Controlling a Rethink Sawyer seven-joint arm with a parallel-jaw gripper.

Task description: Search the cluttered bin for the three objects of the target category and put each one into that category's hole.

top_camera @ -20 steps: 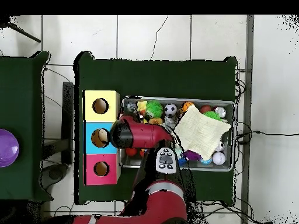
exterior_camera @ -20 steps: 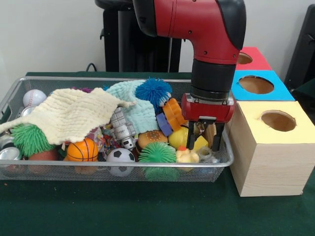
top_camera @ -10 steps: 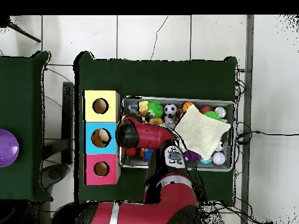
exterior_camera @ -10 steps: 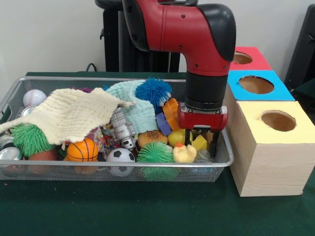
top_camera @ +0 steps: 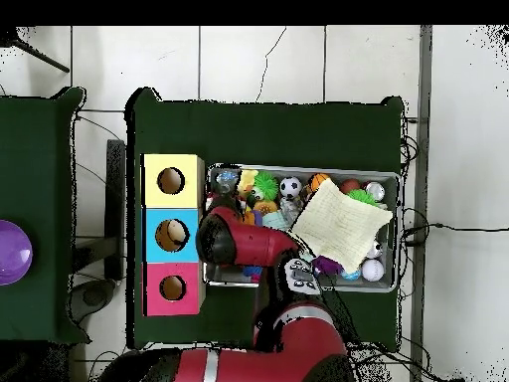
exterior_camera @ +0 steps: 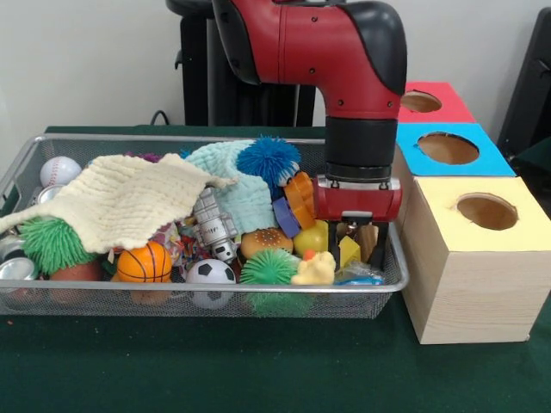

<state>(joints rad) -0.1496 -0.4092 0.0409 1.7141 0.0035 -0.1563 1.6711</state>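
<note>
Overhead view showed a green-clothed desk (top_camera: 268, 134) on white floor tiles (top_camera: 258, 62); the gripper (exterior_camera: 357, 249) fingers' spread in the wire bin (exterior_camera: 215, 297) couldn't be told.

Glossy red arm (exterior_camera: 318, 39) with black elbow cap and wrist; red block above dark gripper (exterior_camera: 357, 249)

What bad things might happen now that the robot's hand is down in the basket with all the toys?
The hand is low among crowded toys at the basket's box end, so it might squash or shove them. The yellow duck lies close to the front rim and a push might tip it out. The cream cloth hides part of the pile, so wanted toys could be missed.
</note>
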